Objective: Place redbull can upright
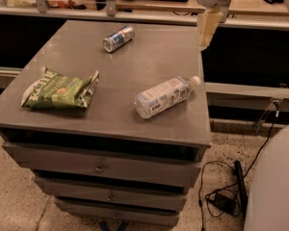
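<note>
While the can (118,38) lies on its side near the far edge of the worktop (149,66), a little left of that edge's middle and slanted so one silver end faces the near left, the gripper (207,30) hangs in the air at the far right corner, about over the right edge. It is well apart from the can, and whether it is released or clenched cannot be told; it touches nothing on the worktop. Between can and gripper runs a bare stretch of grey surface along the far edge. A plastic bottle (164,96) lies on its side toward the near right, its white cap just beside the right edge and its body angled back toward the middle. A green chip bag (60,89) lies flat near the near left corner, close to the left edge. Bare surface separates bag, bottle and can, widest through the middle of the worktop. Drawers (101,167) sit below the near edge.
</note>
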{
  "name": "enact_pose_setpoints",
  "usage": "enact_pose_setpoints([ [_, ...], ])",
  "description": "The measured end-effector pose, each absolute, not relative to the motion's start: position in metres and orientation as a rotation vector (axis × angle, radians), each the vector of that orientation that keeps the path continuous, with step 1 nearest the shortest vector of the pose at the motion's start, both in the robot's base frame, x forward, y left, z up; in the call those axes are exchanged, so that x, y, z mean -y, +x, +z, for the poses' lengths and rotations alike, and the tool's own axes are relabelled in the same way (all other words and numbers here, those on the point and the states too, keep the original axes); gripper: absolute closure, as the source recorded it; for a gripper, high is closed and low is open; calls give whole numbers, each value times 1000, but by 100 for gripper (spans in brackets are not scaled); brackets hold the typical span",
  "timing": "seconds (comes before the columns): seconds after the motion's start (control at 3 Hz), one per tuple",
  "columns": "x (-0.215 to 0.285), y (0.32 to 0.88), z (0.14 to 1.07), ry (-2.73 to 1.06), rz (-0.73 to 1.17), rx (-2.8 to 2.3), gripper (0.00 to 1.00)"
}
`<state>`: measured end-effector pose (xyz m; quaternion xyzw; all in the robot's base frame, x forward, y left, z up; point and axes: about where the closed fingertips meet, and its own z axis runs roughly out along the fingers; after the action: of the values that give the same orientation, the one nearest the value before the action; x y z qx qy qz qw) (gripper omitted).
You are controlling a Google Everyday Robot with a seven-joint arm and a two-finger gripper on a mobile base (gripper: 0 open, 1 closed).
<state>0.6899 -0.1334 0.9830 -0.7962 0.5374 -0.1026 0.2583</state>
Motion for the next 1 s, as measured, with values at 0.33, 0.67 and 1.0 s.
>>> enact_pose_setpoints([
  [0.33, 123, 695, 978, -2227, -219, -1239, 0],
  [0.67, 109, 706, 963, -2205, -206, -1101, 0],
  [1.0, 98, 719, 952, -2097, -228, -1081, 0],
])
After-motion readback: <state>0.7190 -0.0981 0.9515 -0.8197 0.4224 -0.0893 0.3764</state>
